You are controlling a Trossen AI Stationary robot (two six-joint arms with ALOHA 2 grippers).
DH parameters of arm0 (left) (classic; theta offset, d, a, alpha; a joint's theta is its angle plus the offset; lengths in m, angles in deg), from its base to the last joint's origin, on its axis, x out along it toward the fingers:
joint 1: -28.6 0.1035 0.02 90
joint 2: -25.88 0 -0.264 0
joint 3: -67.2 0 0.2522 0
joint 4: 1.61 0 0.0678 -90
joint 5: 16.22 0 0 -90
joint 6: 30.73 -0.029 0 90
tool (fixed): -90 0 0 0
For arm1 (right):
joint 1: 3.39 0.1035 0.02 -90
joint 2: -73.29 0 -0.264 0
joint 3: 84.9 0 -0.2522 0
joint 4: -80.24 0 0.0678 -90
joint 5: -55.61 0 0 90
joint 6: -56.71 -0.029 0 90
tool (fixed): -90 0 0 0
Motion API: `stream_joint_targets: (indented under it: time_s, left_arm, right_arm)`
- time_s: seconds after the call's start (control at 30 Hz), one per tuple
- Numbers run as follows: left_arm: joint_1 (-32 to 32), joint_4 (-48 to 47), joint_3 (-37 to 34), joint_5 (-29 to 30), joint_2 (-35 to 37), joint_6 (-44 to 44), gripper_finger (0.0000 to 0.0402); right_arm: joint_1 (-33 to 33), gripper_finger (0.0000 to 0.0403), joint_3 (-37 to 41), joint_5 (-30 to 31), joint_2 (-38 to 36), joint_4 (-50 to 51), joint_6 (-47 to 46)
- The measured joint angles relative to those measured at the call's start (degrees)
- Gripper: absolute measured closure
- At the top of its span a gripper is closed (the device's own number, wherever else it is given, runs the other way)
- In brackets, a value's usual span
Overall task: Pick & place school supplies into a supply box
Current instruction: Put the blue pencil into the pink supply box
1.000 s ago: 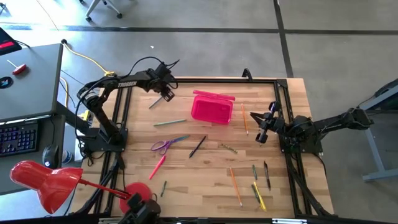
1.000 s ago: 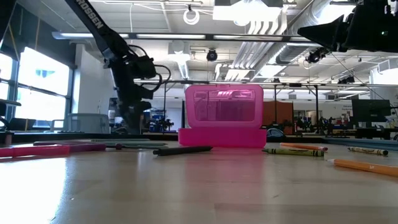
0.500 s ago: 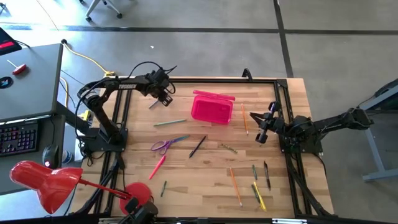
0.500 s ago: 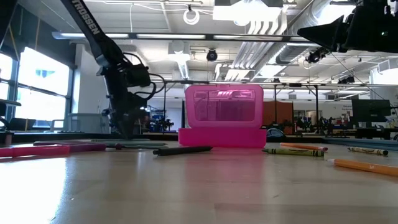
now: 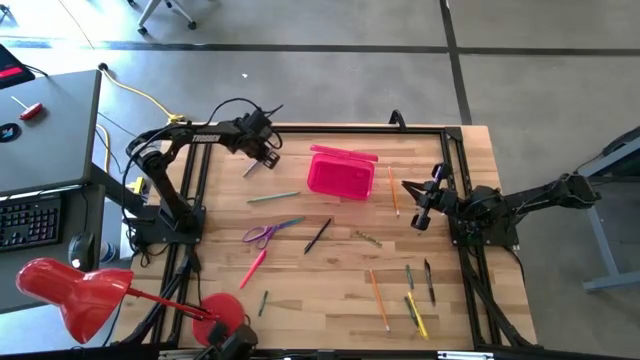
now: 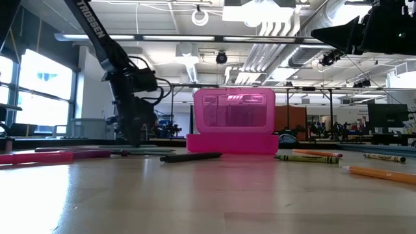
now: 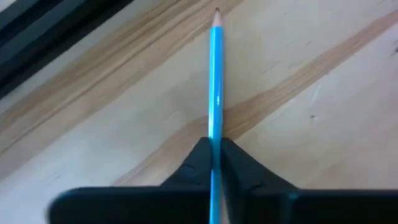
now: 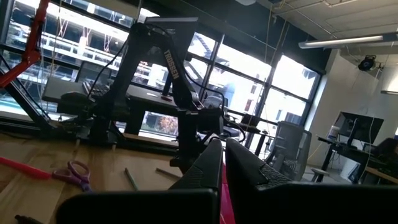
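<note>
A blue pencil [image 7: 215,74] lies on the wooden table at the far left, with my left gripper [image 5: 262,158] shut on it. The pink supply box [image 5: 340,173] stands open at the far middle, its lid upright [image 6: 234,109]. Loose supplies lie scattered on the table: a green pencil [image 5: 273,197], purple-handled scissors [image 5: 266,233], a black pen [image 5: 318,235], a pink pen [image 5: 253,267] and an orange pencil [image 5: 393,190]. My right gripper [image 5: 421,214] hovers shut at the right, holding nothing. My left gripper pinches the blue pencil's shaft [image 7: 214,134] between its two fingertips [image 7: 198,158]. The fingers come from above, slanting down. The sharpened end points out ahead of the fingers; the back end is hidden under the gripper. The pencil looks to lie flat on the table.
More pencils and crayons [image 5: 415,300] lie near the front right. A red desk lamp [image 5: 75,292] with a round base [image 5: 222,308] stands at the front left corner. Black frame rails [image 5: 195,200] run along the table's left and right sides.
My left gripper has moved a little toward the table's front edge and down onto the blue pencil, then shut on it. The pencil stays where it lay. My right arm has kept still.
</note>
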Motion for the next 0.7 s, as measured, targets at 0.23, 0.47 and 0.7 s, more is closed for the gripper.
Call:
stream_joint_targets:
  time_s: [0.23,0.47,0.7]
  left_arm:
    - [-4.5,1.8,0.1,-8.0,-0.1,3.3,0.0372]
    - [-14.2,2.7,0.0,-0.9,-0.1,7.7,0.0355]
    - [-20.8,7.2,-0.1,4.4,-1.4,10.8,0.0338]
  right_arm:
    - [0.0,0.0403,0.0,0.0,0.0,0.0,0.0]
    - [0.0,0.0403,0.0,0.0,0.0,0.0,0.0]
    - [0.0,0.0403,0.0,0.0,0.0,0.0,0.0]
